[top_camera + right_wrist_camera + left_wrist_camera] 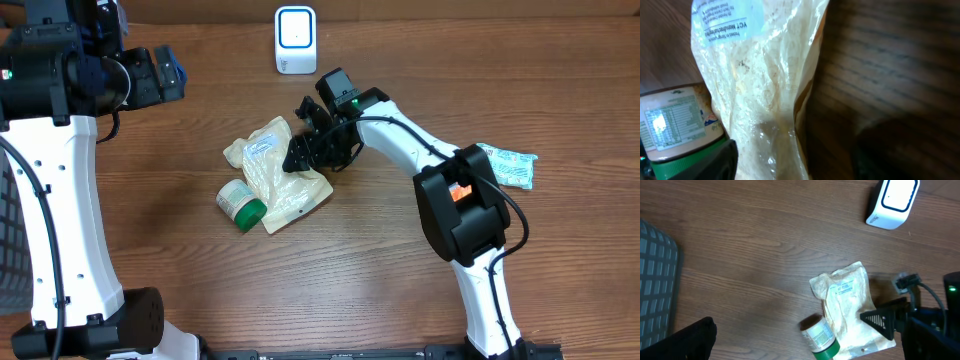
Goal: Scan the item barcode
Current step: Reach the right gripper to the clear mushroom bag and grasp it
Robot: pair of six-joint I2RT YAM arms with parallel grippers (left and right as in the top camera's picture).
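The right gripper hangs over the right edge of the bag, jaws spread astride it, unclamped. The bag runs far-left to near-right. The left gripper, released, sits well apart.

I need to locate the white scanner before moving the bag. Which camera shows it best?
The overhead view: the white scanner stands whole, its blue-ringed face visible. The left wrist view shows it cropped by the frame's top edge. The right wrist view misses it.
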